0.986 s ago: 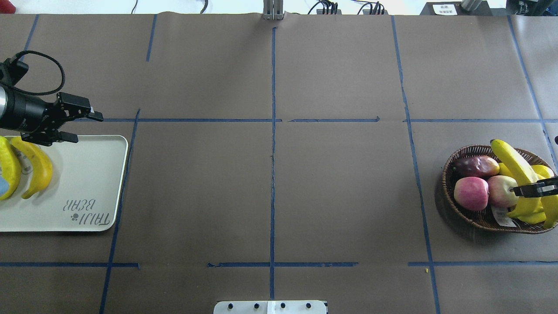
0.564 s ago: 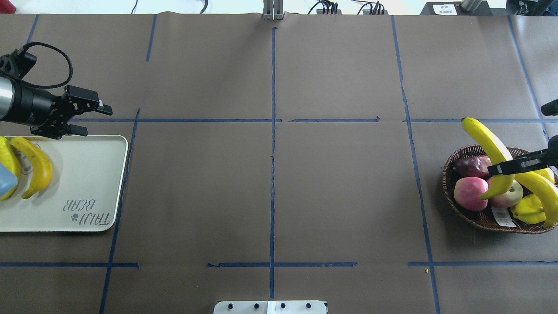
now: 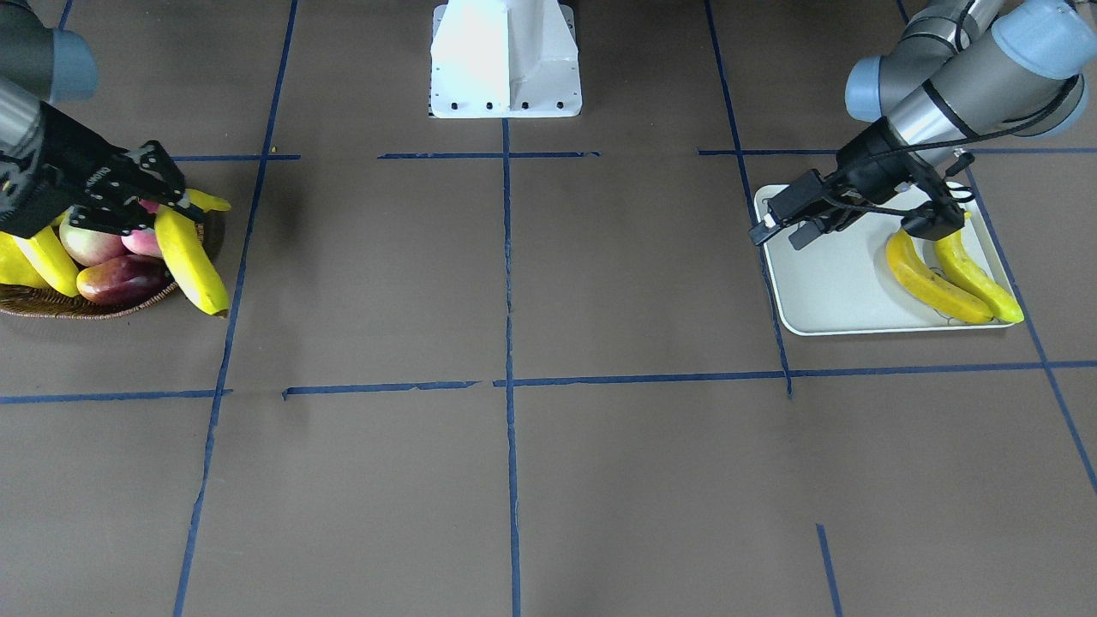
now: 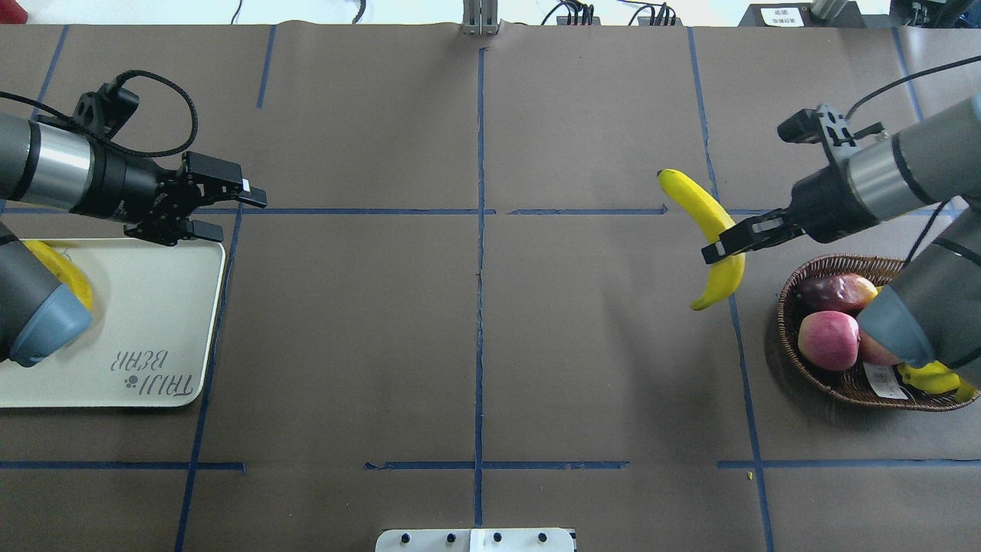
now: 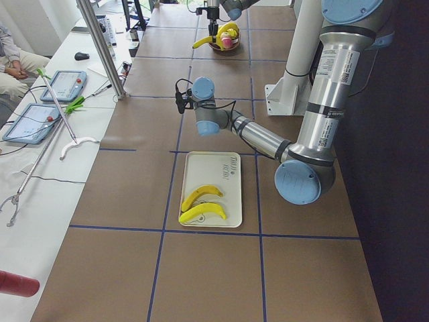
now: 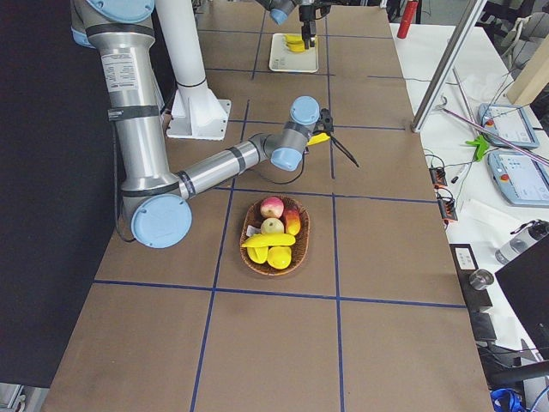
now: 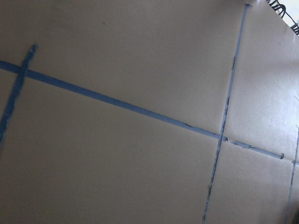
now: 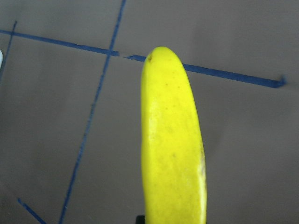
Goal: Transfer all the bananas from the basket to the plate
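My right gripper (image 4: 720, 249) is shut on a long yellow banana (image 4: 703, 218) and holds it in the air, left of the brown wicker basket (image 4: 783, 322). The banana fills the middle of the right wrist view (image 8: 173, 149). Another banana (image 6: 268, 240) lies in the basket (image 6: 302, 249). Two bananas (image 5: 201, 194) (image 5: 201, 212) lie on the off-white "TAIJI BEAR" plate (image 4: 153, 307). My left gripper (image 4: 244, 217) is open and empty above the plate's far right corner. My left elbow hides most of the plate's bananas in the overhead view.
The basket also holds a pink apple (image 4: 828, 340), a dark red fruit (image 4: 835, 291) and plump yellow-green fruits (image 4: 931, 377). The robot's white base (image 3: 506, 60) stands at mid table. Blue tape lines cross the brown paper between basket and plate.
My right gripper has lifted the banana out of the basket and carried it left and away from the robot. My left gripper has moved right, from over the plate to its corner, still open.
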Robot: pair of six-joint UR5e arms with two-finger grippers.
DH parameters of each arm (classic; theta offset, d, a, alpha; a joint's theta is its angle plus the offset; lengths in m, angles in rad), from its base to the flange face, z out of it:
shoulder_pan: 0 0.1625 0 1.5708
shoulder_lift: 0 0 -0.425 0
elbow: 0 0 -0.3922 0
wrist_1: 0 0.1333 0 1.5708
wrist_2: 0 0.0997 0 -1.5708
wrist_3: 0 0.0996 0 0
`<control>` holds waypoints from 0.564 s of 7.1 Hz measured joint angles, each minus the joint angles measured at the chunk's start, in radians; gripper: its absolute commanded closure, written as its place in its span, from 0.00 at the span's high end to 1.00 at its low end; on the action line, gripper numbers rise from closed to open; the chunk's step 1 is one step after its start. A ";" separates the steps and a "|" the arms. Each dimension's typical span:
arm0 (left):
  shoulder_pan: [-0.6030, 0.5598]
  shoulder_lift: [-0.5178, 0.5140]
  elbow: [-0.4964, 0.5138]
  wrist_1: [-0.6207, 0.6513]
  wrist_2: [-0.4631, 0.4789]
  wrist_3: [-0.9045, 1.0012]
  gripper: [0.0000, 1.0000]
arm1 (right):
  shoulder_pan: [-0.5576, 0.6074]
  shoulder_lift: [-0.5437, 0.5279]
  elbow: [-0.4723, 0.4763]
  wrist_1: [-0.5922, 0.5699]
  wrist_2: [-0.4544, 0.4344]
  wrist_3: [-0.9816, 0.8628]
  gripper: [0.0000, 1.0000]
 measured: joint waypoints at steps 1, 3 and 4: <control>0.026 -0.049 0.000 -0.001 0.001 -0.083 0.99 | -0.062 0.087 -0.008 -0.001 -0.056 0.110 0.12; 0.081 -0.137 0.010 0.002 0.002 -0.209 0.87 | -0.174 0.218 -0.018 -0.006 -0.191 0.277 0.12; 0.093 -0.164 0.013 0.007 0.003 -0.263 0.86 | -0.213 0.270 -0.032 -0.010 -0.246 0.321 0.12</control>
